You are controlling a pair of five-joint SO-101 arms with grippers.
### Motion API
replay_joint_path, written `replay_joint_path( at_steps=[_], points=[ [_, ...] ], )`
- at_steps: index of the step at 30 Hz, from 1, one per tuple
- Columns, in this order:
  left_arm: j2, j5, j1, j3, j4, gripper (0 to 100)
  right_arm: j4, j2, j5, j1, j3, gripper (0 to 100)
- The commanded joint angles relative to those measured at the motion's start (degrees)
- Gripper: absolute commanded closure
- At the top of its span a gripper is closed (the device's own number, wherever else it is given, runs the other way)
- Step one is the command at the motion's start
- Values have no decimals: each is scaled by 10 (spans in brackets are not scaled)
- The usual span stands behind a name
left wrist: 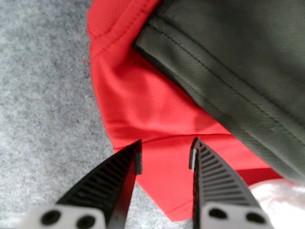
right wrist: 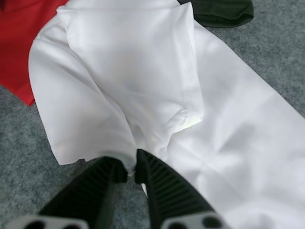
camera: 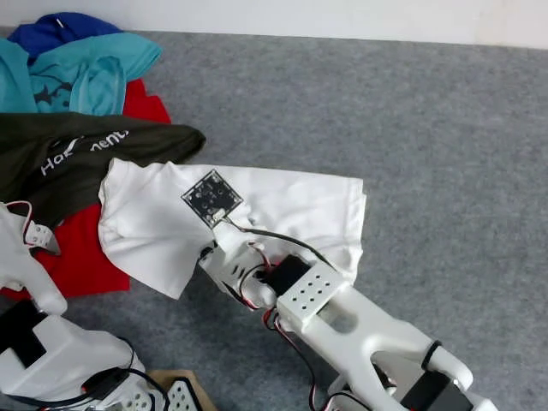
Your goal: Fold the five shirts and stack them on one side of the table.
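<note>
High view: the white cotton shirt lies mid-frame on the grey felt table, its lower-left edge pinched in the right arm's narrow jaws; the left arm's jaws hang partly open over the red mesh shirt at far left. Folding this shirt seems the step in hand; next, that edge likely needs carrying across, kept taut.

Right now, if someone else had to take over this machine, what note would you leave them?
Left tool: open, over the red shirt's edge, holding nothing.
Right tool: shut on the white shirt's edge.
Dark shirt, teal shirt and blue shirt lie heaped with the red one beside it.
Done: no neat stack yet.
Left: fold all five, stack them at one side.
</note>
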Motion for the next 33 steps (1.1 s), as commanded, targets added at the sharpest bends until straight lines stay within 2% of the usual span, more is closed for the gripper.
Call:
replay_joint_path(
  at_steps=[1,6,12,17,22,25,29,33],
  points=[
    [-18,2,12,-2,-5,818,-19,10,7,-2,-10,880],
    [-18,2,12,0,-5,818,-64,74,8,13,-42,874],
    [-18,2,10,1,-5,818,-54,145,8,42,-100,969],
    [-18,1,11,1,-6,818,-3,56,8,48,-98,991],
    [-18,1,10,1,-5,818,11,-63,10,64,-15,971],
    [-18,1,7,1,-5,818,58,-129,35,19,51,919],
    [-18,1,7,1,-5,818,54,-184,33,-81,141,943],
    [-19,2,7,1,-5,818,0,-155,33,-95,155,992]
  ],
)
